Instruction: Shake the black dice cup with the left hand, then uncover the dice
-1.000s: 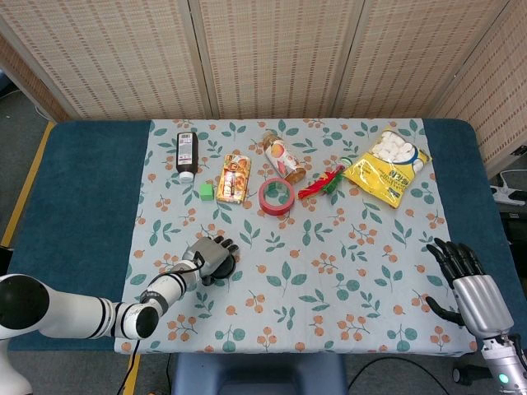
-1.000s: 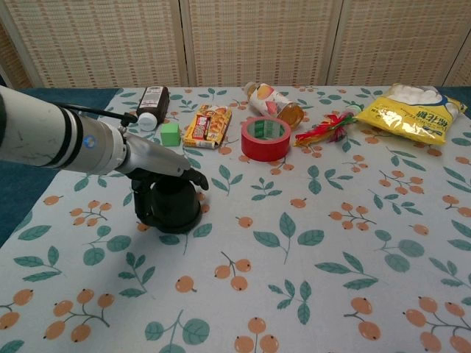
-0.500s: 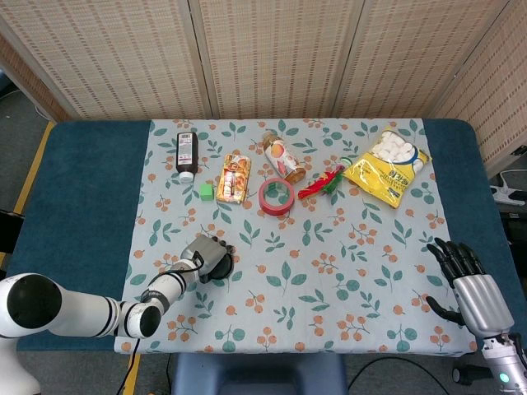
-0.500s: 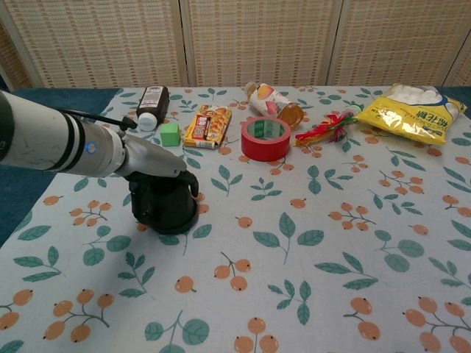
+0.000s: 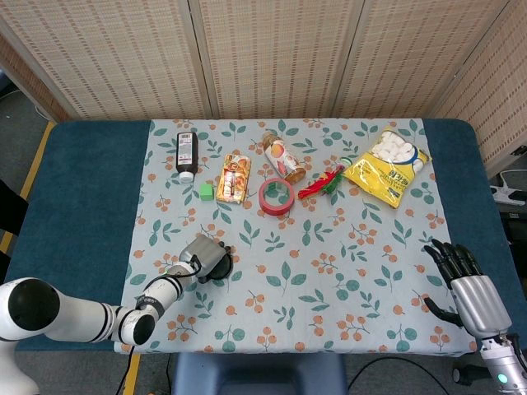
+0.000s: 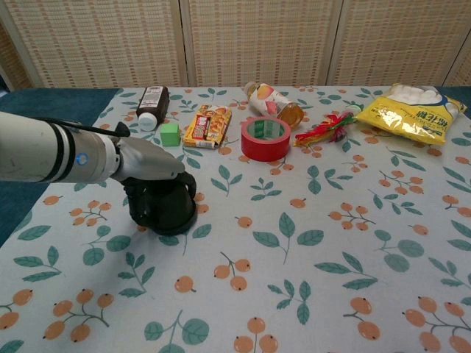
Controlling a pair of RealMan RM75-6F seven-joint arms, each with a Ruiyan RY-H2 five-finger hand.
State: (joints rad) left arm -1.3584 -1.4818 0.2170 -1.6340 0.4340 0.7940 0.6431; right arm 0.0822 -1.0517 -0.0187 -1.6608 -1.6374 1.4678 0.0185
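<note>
The black dice cup stands mouth-down on the flowered cloth, left of centre. My left hand lies over its top and grips it, fingers wrapped down its sides. In the head view the same left hand hides most of the dice cup. The dice are not visible. My right hand rests at the table's front right edge, fingers spread, holding nothing; the chest view does not show it.
At the back stand a dark bottle, a green cube, an orange snack box, a red tape roll, a tipped bottle, a red-green bundle and a yellow marshmallow bag.
My left hand has closed lower over the cup and slid it slightly to the left, the arm drawing back toward the table's front edge. The right hand stayed put.
</note>
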